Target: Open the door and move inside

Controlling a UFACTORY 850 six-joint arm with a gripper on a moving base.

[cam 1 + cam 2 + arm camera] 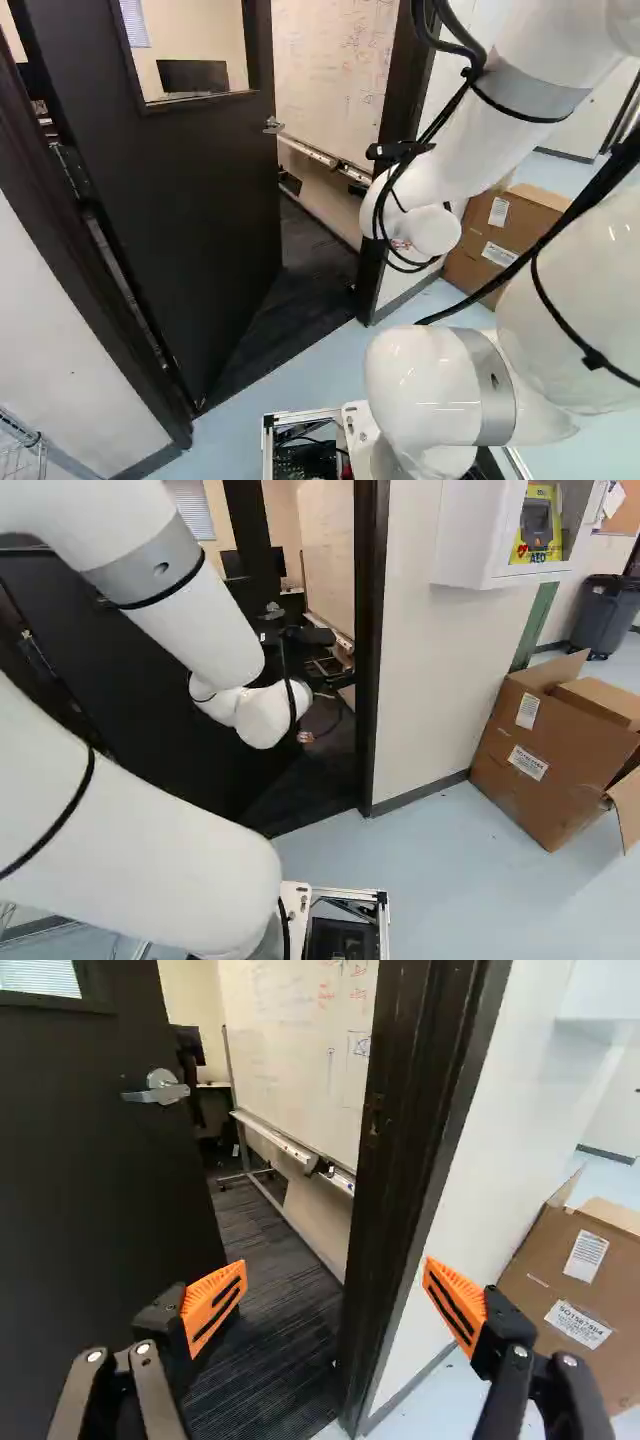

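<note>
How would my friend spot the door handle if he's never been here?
Find the big dark open door. Near its free edge, lower than its window, is the handle: a silver lever with a round base. It's short, unlike the long tray of the whiteboard beyond.

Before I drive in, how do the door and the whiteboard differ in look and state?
The door is dark; the whiteboard is pale with red writing. The door carries a lever handle, while the whiteboard has a tray along its lower edge. The door stands swung open, whereas the whiteboard stands beyond the door frame. Both are flat, upright panels.
</note>
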